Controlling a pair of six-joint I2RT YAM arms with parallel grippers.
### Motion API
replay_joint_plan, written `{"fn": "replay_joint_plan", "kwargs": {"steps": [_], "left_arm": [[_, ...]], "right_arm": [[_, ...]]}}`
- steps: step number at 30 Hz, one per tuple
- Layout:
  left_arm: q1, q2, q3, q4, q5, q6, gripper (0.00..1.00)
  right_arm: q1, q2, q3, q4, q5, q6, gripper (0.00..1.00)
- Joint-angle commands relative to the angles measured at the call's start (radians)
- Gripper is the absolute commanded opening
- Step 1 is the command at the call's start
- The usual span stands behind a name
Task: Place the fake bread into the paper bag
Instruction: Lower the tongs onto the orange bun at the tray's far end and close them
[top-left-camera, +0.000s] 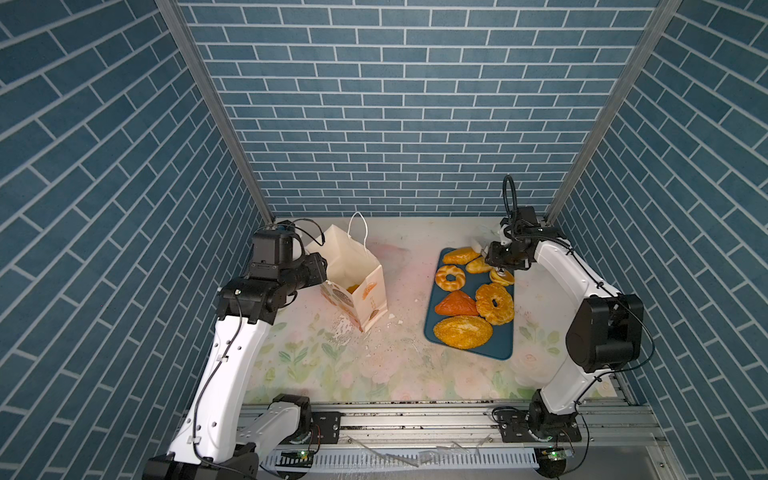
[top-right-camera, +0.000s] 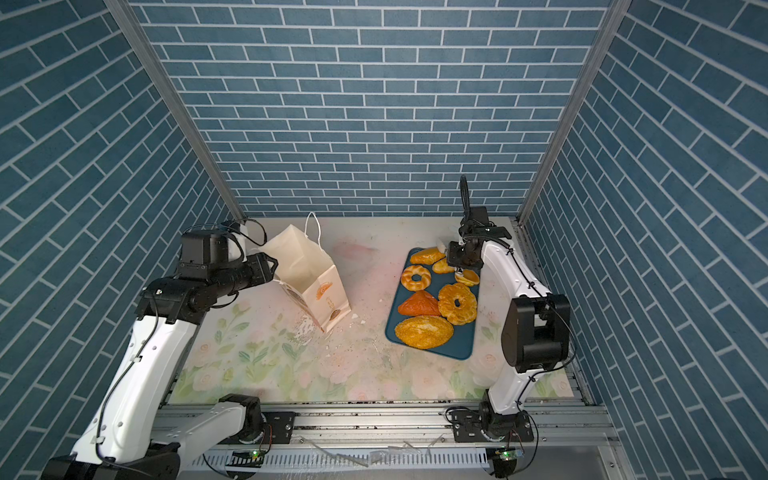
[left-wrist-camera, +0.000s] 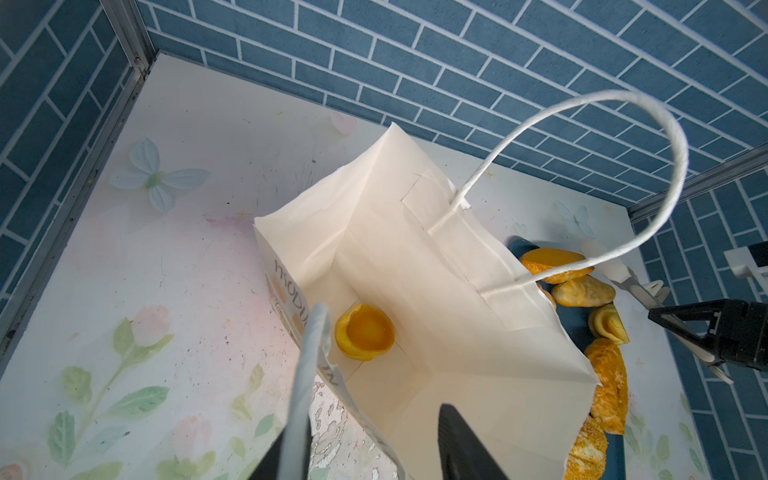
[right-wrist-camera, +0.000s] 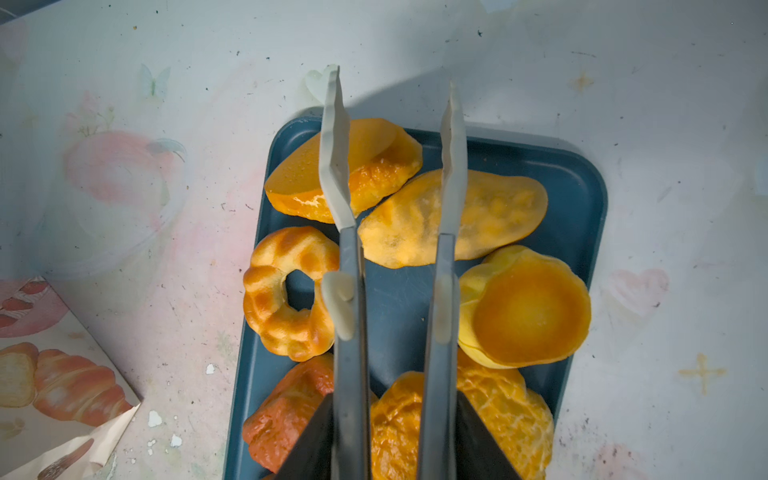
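My left pincer (left-wrist-camera: 374, 424), jaws apart, is straddling the rim of the paper bag (top-left-camera: 353, 262), so a nudge could topple it; farther off my right pincer (right-wrist-camera: 395, 419) is clamping spread tongs (right-wrist-camera: 349, 291) over glossy fake bread (right-wrist-camera: 399, 224) on the tray (right-wrist-camera: 582, 187), which could slip free.

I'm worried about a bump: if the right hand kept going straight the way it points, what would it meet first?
Likely the table just beyond the tray: the tongs in the right hand reach past its far rim. Depth is unclear; they might graze the orange bun first.
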Motion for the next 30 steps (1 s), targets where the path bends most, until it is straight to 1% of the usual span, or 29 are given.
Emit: {"fn": "replay_joint_plan", "kwargs": {"steps": [1, 5, 9, 14, 16, 18, 23, 30], "left_arm": [[-0.004, -0.006, 0.016, -0.014, -0.008, 0.003, 0.51], [-0.005, -0.006, 0.016, -0.013, -0.004, 0.0, 0.51], [-0.005, -0.006, 0.014, -0.009, -0.003, -0.001, 0.51], [-0.005, -0.009, 0.013, -0.007, 0.002, -0.003, 0.5], [-0.005, -0.015, 0.008, -0.004, 0.002, -0.004, 0.5], [-0.005, -0.019, 0.006, -0.005, 0.0, -0.004, 0.49], [-0.005, -0.022, 0.007, -0.008, -0.001, 0.0, 0.49], [-0.005, -0.02, 0.006, -0.007, 0.0, 0.002, 0.48]], "right_arm": [[0.001, 0.021, 0.002, 0.016, -0.041, 0.036, 0.43], [0.004, 0.032, -0.004, 0.004, -0.041, 0.039, 0.43], [0.013, 0.028, -0.024, 0.031, -0.06, 0.042, 0.43], [0.029, 0.05, -0.013, 0.026, -0.075, 0.039, 0.43], [0.03, 0.054, -0.019, 0.03, -0.078, 0.039, 0.41], [0.03, 0.057, -0.024, 0.036, -0.08, 0.041, 0.39], [0.03, 0.042, -0.039, 0.047, -0.087, 0.047, 0.28], [0.03, -0.01, -0.061, 0.021, -0.085, 0.032, 0.17]]}}
